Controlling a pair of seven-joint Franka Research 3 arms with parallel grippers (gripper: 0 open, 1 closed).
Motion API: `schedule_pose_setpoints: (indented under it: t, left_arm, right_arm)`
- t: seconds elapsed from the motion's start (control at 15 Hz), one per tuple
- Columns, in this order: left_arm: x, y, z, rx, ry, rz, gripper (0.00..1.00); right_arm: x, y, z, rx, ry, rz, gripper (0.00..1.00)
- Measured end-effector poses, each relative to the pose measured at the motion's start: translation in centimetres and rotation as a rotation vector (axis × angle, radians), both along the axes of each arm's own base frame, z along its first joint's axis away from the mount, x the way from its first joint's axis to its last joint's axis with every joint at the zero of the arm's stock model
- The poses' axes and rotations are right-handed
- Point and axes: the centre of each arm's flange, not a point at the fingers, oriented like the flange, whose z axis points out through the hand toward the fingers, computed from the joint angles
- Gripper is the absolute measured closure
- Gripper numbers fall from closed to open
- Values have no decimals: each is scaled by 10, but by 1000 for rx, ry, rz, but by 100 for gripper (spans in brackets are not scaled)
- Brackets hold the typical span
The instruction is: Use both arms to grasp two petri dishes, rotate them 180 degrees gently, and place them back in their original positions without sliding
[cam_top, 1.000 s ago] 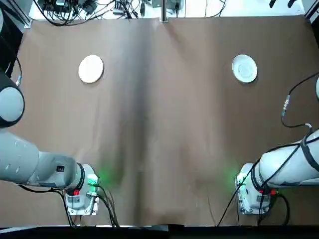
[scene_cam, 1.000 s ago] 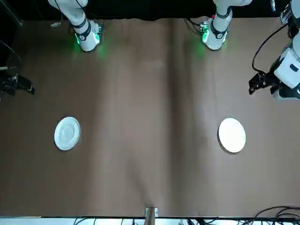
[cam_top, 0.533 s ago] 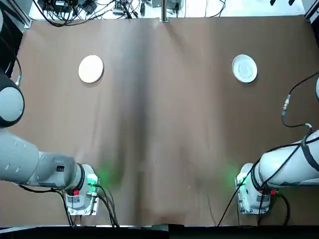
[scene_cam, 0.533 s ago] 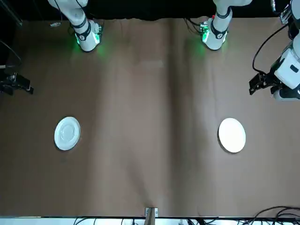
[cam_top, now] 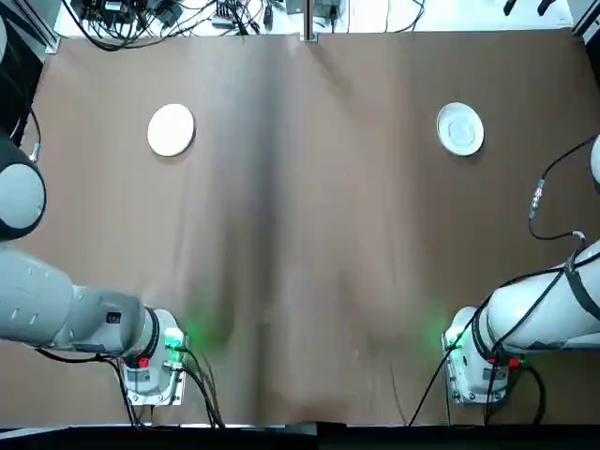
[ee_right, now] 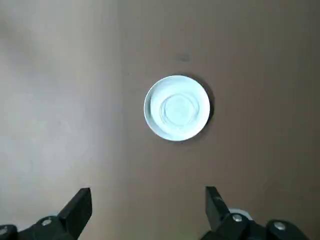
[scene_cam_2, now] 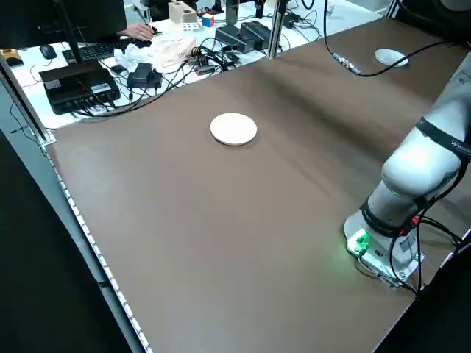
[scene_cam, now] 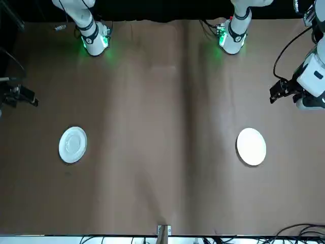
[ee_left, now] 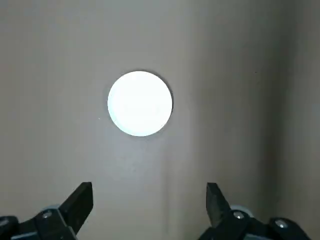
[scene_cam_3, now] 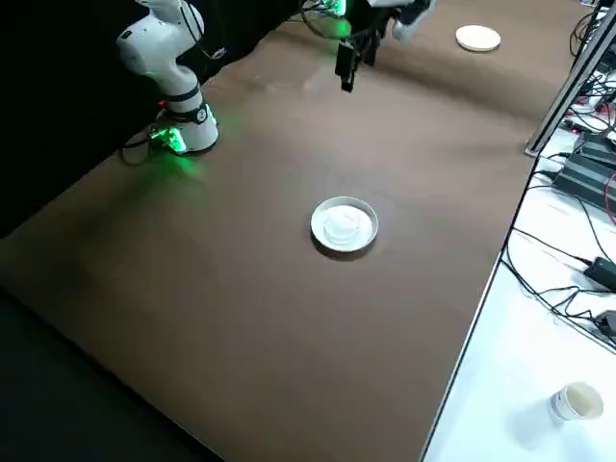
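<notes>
Top view: the plain petri dish (cam_top: 171, 129) lies toward the far left corner of the brown desk (cam_top: 309, 234); the rimmed petri dish (cam_top: 460, 128) lies toward the far right corner, well apart from it. The left arm (cam_top: 75, 309) and right arm (cam_top: 553, 305) have their bases at the desk's robot-side edge, green lights glowing.

Front view: the left gripper (scene_cam: 277, 96) hangs over the left part of the desk and the right gripper (scene_cam: 33, 100) over the right part, each clear of its dish and nearer the robot-side edge.

Left side view: the plain dish lies flat. Beyond the desk's far edge, a person's hand (scene_cam_2: 138, 31) rests by a keyboard (scene_cam_2: 99, 50) on a white surface (scene_cam_2: 169, 55), among black cables.

Right side view: the rimmed dish lies flat, its raised rim and inner ring facing up. A white cup (scene_cam_3: 577, 401) stands on the white surface.

Left wrist view: the left jaws are wide open and hold nothing, apart from the plain dish.

Right wrist view: the right jaws are also spread wide, holding nothing; the rimmed dish is untouched.
</notes>
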Motion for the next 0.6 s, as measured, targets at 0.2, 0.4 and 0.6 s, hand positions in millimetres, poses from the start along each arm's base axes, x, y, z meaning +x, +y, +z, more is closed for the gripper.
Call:
schedule_pose_setpoints:
  t: [0.2, 0.4, 0.6]
  left_arm:
    - [-2, 0, -19, 3, 36, -89, 0]
    - [-2, 3, -41, 1, 66, -232, 0]
    - [2, 4, -70, -2, 71, -347, 0]
  right_arm:
    - [14, 0, -24, -11, 21, -141, 0]
    - [25, 7, -38, -24, 18, -343, 0]
    - [33, 20, -54, -27, 33, -446, 0]
